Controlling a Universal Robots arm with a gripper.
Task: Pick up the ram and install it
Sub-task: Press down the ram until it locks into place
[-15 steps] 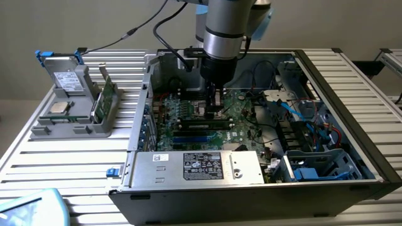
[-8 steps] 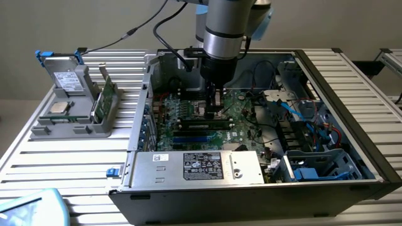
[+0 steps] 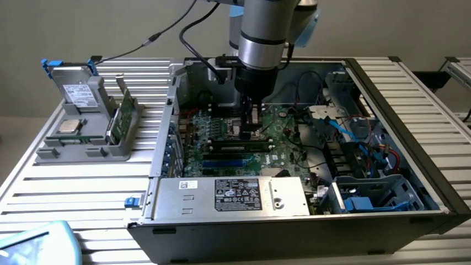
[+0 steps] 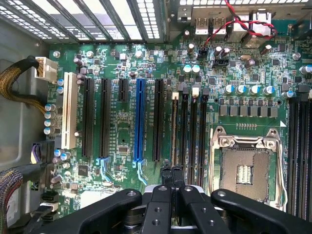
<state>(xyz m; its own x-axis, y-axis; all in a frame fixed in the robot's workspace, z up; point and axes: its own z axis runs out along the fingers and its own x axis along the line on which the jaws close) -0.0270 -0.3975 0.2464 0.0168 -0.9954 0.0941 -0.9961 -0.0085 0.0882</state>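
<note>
The ram [image 3: 237, 148] is a thin green stick standing on edge in one of the black memory slots on the motherboard [image 3: 220, 130], inside the open computer case. From the wrist view the ram [image 4: 174, 131] appears edge-on, running the length of its slot. My gripper [image 3: 252, 130] hangs straight down over the board, just above the stick. Its black fingers are shut together, and the gripper [image 4: 171, 176] sits over about the middle of the ram. Whether the tips press on the stick I cannot tell.
An empty processor socket [image 4: 246, 168] lies beside the memory slots, and a blue expansion slot [image 4: 140, 119] on the other side. The power supply [image 3: 228, 196] fills the case front, with cables [image 3: 346, 127] at the exterior view's right. A grey holder [image 3: 81, 146] outside carries a silver processor [image 3: 70, 126] and a green board [image 3: 125, 107].
</note>
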